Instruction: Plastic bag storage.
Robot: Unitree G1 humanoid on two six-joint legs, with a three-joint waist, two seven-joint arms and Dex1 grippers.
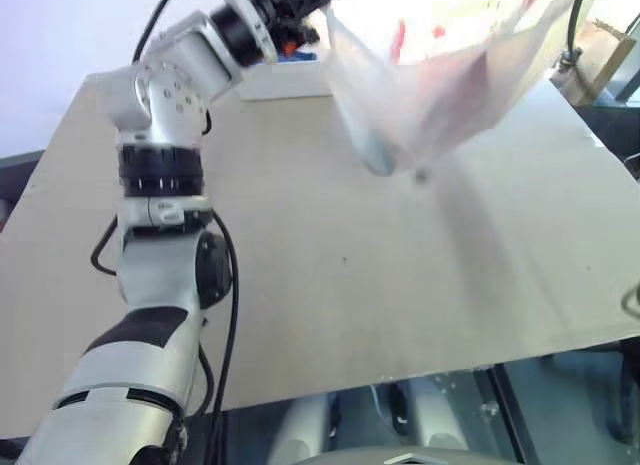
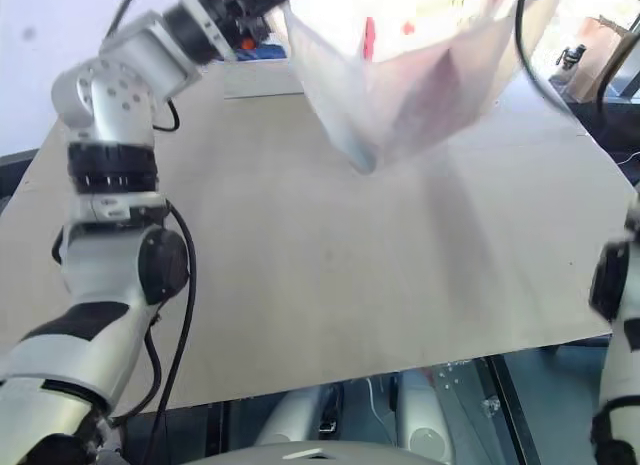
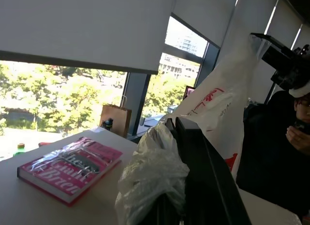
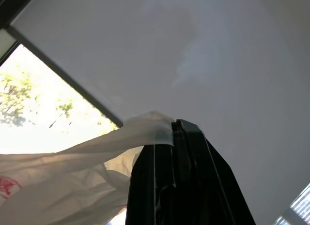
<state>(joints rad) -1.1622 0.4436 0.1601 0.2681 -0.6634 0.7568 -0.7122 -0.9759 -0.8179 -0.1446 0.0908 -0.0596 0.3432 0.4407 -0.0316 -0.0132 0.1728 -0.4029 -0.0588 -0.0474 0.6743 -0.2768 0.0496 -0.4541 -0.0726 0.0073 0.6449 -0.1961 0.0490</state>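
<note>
The plastic bag (image 1: 430, 85), thin translucent white with red print, hangs in the air above the far part of the table (image 1: 330, 285), stretched between both grippers. My left gripper (image 3: 177, 121) is shut on a bunched edge of the bag (image 3: 150, 181); it sits at the top of the left eye view (image 1: 295, 0). My right gripper (image 4: 177, 126) is shut on a twisted handle strip of the bag (image 4: 140, 135), raised high. From the left wrist view the right gripper (image 3: 278, 53) shows at the bag's upper corner.
A pink book (image 3: 68, 169) in clear wrap lies on the table near a green bottle (image 3: 19, 148). A white box (image 1: 285, 80) sits at the table's far edge. A brown paper bag (image 3: 115, 121) stands by the window. A person (image 3: 300, 133) sits beyond the table.
</note>
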